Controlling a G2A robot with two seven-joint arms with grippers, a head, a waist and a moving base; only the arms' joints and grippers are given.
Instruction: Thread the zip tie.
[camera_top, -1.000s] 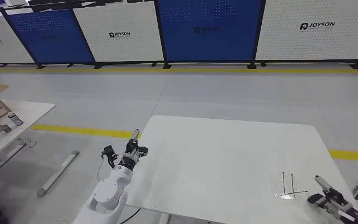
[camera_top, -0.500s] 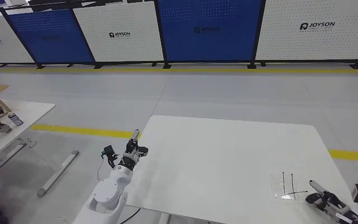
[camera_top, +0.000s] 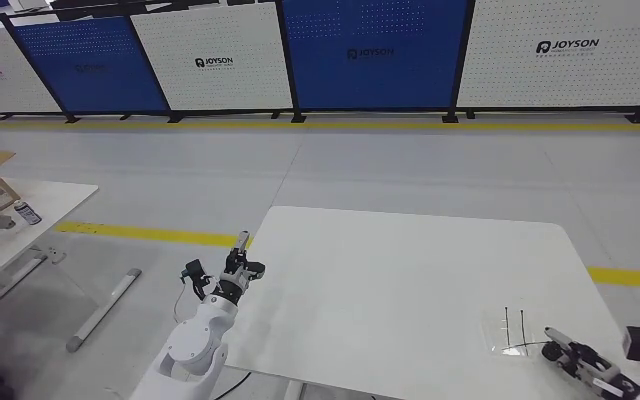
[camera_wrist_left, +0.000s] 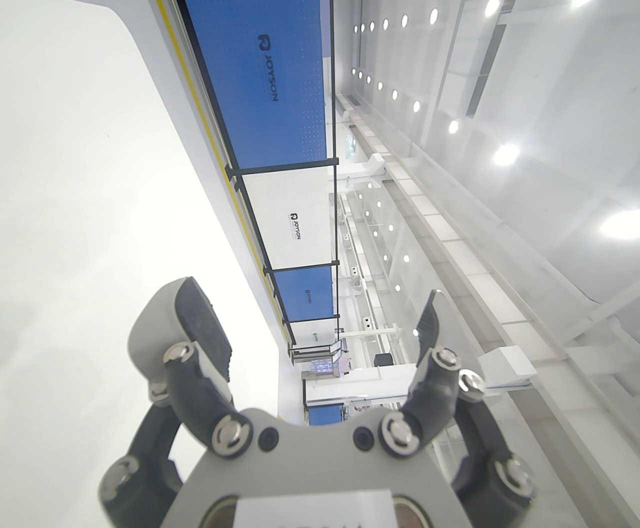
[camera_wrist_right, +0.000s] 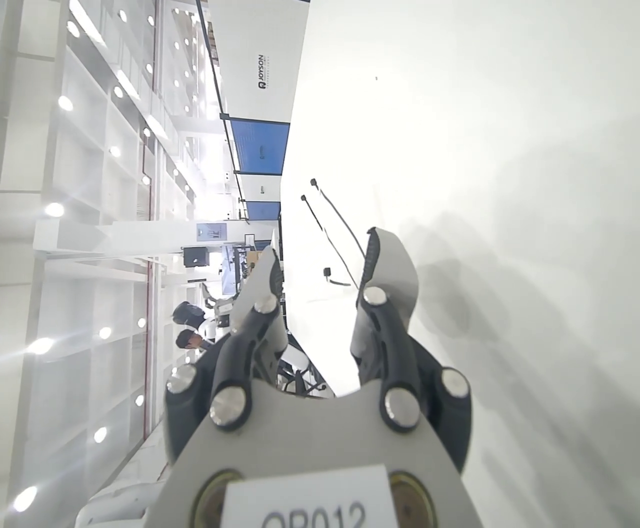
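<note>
From the top view, we see three thin black zip ties (camera_top: 507, 325) lying flat on the white table (camera_top: 400, 270), near the corner on our right side. Our right gripper (camera_top: 553, 336) is just beside them. Our left gripper (camera_top: 241, 245) is well apart, at the table's left edge.

From the left wrist view, our left gripper (camera_wrist_left: 312, 310) has its fingers spread wide and holds nothing.

From the right wrist view, our right gripper (camera_wrist_right: 322, 252) also has its fingers apart and empty. The zip ties (camera_wrist_right: 341, 221) lie just past the tips.

We think we are at the first step, picking up a tie. Next we must finish closing and pinch just one thin tie, without pushing the others.
</note>
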